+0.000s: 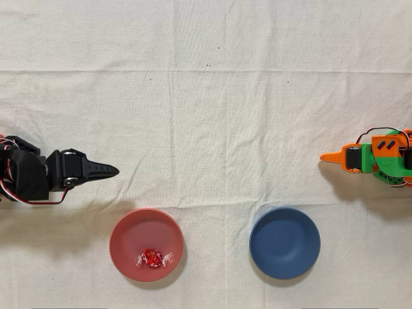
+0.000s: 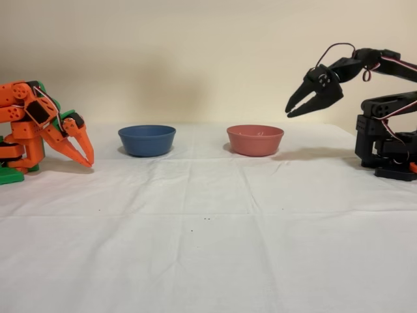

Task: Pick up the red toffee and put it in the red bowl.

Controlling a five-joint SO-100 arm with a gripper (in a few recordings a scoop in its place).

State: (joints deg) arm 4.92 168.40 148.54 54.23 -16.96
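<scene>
I am reading the scene from the biggest thing down. The surface (image 1: 212,96), draped in a creased white cloth, is carrying everything, and most of it is lying bare.

The black arm (image 1: 29,175) is sitting at 9 o'clock in the overhead view, folded close to its base. In the fixed view it is holding its gripper (image 2: 301,104) raised in the air, up and to the right of the red bowl's rim, with nothing under it but cloth. My guess is that this height is giving it clearance from the rim.

The orange arm (image 1: 376,158) is standing idle at 3 o'clock in the overhead view, tips down toward the cloth in the fixed view.

The red bowl (image 1: 146,244) is resting at about 7 o'clock in the overhead view, just beside the black arm's reach, which is likely why it serves as the drop target. The blue bowl (image 1: 284,243) is sitting at about 5 o'clock, well apart from the red one, and I am seeing nothing in it.

The gripper is nearly shut, and pinching nothing.

The red toffee (image 1: 152,258) is lying inside the red bowl, off-centre toward the bowl's own 6 o'clock, its clear twisted ends splayed to either side. In the fixed view the bowl's wall is hiding it.

I am judging the placing done: candy in the bowl, gripper free of it.
</scene>
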